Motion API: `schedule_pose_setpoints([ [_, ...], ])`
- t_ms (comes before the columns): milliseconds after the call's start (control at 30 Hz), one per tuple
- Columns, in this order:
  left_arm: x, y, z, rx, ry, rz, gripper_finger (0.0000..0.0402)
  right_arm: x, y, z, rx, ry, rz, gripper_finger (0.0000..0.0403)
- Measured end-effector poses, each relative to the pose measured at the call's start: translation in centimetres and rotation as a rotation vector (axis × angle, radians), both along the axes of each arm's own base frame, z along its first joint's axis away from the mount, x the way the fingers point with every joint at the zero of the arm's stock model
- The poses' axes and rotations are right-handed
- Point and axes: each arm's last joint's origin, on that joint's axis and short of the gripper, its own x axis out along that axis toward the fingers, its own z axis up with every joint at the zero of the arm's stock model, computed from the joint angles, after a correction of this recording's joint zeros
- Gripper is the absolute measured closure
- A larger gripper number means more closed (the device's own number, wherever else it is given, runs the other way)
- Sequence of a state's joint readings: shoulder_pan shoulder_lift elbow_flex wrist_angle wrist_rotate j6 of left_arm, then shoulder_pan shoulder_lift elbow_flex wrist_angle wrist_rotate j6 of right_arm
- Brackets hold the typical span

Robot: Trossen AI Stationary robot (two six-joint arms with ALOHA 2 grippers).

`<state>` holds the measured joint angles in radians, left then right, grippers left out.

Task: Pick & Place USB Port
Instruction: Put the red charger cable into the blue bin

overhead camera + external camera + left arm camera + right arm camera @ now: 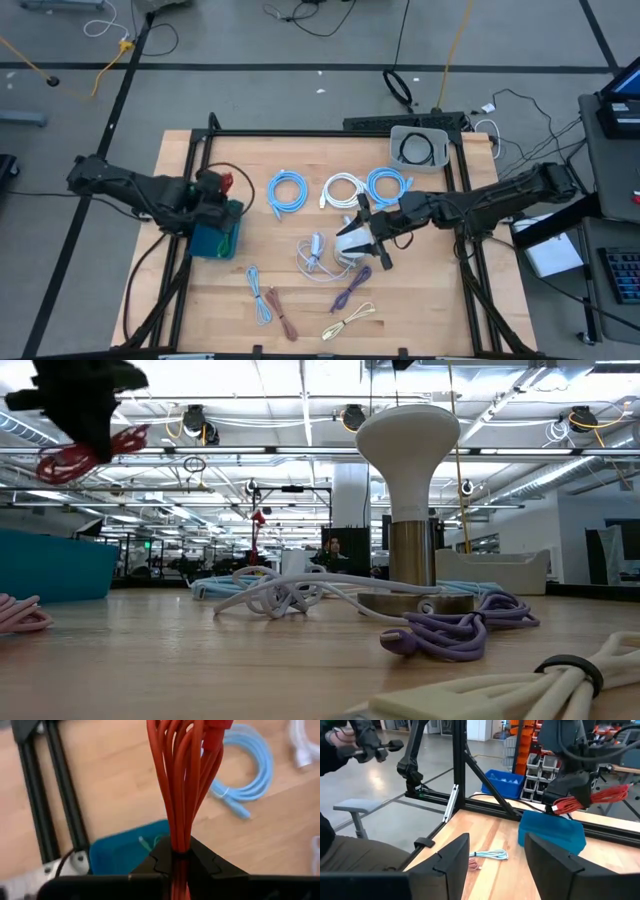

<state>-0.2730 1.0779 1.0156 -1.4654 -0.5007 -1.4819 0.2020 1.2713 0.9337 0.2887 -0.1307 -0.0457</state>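
A red coiled cable [182, 780] is in my left gripper [179, 851], which is shut on it above the teal bin [218, 238] at the table's left. The low view shows the same cable [90, 455] high over the table. My right gripper [497, 865] is open near the table's middle with nothing between its fingers. It points toward the left arm, beside a white-capped stand [350, 240]. Several more coiled cables lie flat on the wood: blue [288, 192], white [345, 190], purple [350, 290] and cream [348, 320]. My left gripper pinches the red cable's bundled strands [181, 837] between its two fingers, several strands together. The fingers slant down from the table's left. The bundle sticks out past the fingertips and hangs clear of the table and of the bin [552, 832].
A grey tray [420, 145] with a black cable sits at the far right edge. A black frame [200, 150] borders the table. The white-capped stand [410, 510] rises on a metal base mid-table, with a pale cable [315, 255] beside it. A person [340, 750] is beyond the table.
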Motion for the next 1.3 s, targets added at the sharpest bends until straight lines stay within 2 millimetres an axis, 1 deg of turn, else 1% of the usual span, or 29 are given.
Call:
schedule_pose_setpoints([
  [167, 0.0, -1.0, -2.8, -0.09, 0.038, -0.001, 0.0377, 0.0, 0.0, 0.0, 0.004, -0.003, -0.001, 0.0223],
  [300, -0.9, -1.7, -5.0, -0.187, 0.117, 0.023, 0.0377, 0.0, 0.0, 0.0, 0.004, -0.003, -0.001, 0.0226],
  [367, -1.5, -2.1, -5.7, -0.221, 0.143, 0.034, 0.0377, 0.0, 0.0, 0.0, 0.004, -0.002, -0.001, 0.0226],
  [500, -2.0, -2.5, -6.5, -0.248, 0.112, 0.048, 0.0377, 0.0, 0.1, 0.0, 0.005, -0.003, 0.002, 0.0225],
  [600, -2.2, -2.7, -6.9, -0.262, 0.092, 0.04, 0.0377, 0.0, 0.1, 0.0, 0.009, -0.002, 0.002, 0.0226],
  [900, -2.2, -2.7, -6.9, -0.259, 0.083, 0.047, 0.0377, 0.0, 0.1, 0.0, 0.011, -0.001, 0.002, 0.023],
  [1100, -2.1, -2.7, -6.9, -0.259, 0.084, 0.038, 0.0357, 0.0, 0.1, 0.0, 0.011, -0.001, 0.002, 0.0231],
  [1300, -2.0, -2.8, -7.1, -0.262, 0.081, 0.021, 0.0352, 0.0, 0.1, 0.0, 0.012, -0.001, 0.002, 0.0231],
])
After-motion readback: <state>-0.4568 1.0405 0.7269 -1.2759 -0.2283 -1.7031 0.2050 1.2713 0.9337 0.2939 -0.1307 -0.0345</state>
